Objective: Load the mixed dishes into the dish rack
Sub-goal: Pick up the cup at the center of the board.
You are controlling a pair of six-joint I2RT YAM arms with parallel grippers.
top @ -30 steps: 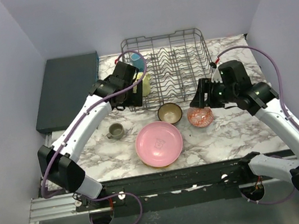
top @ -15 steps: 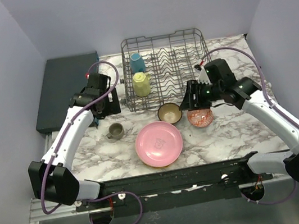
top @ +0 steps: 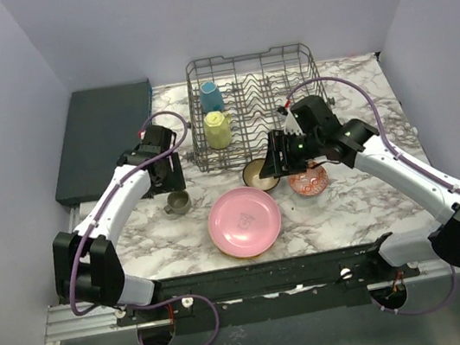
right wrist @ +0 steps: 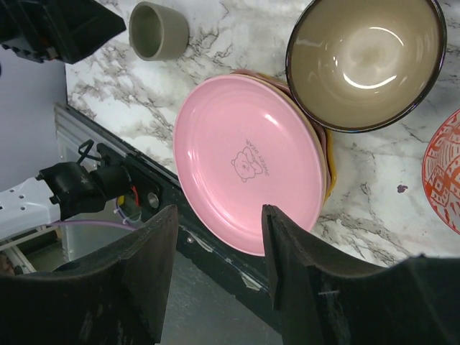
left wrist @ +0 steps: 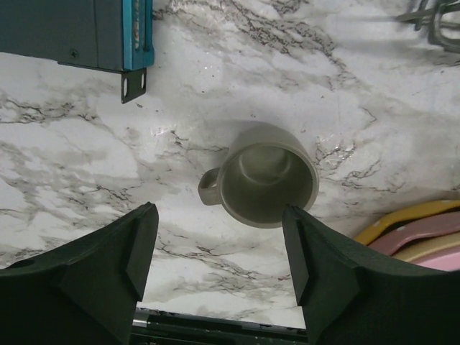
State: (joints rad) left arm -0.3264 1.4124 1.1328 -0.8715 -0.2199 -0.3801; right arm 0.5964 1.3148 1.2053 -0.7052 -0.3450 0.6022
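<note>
The grey wire dish rack (top: 287,63) stands at the back with a blue mug (top: 211,96) and a yellow mug (top: 218,129) in it. A grey-green mug (top: 179,202) stands upright on the marble; it also shows in the left wrist view (left wrist: 267,176). My left gripper (top: 164,176) hangs open and empty just above it. A pink plate (top: 244,221) tops a stack of plates (right wrist: 248,162). A small brown bowl (top: 260,174) (right wrist: 365,60) and a red-patterned bowl (top: 308,180) sit beside the stack. My right gripper (top: 278,154) is open and empty over the brown bowl.
A flat dark teal slab (top: 104,138) lies at the back left, its corner showing in the left wrist view (left wrist: 79,32). The table's black front rail (top: 273,275) runs below the plates. Purple cables loop over both arms.
My left gripper has left the yellow mug in the rack and swung left and nearer, over the grey-green mug. My right gripper has moved left, from the red-patterned bowl to the brown bowl.
</note>
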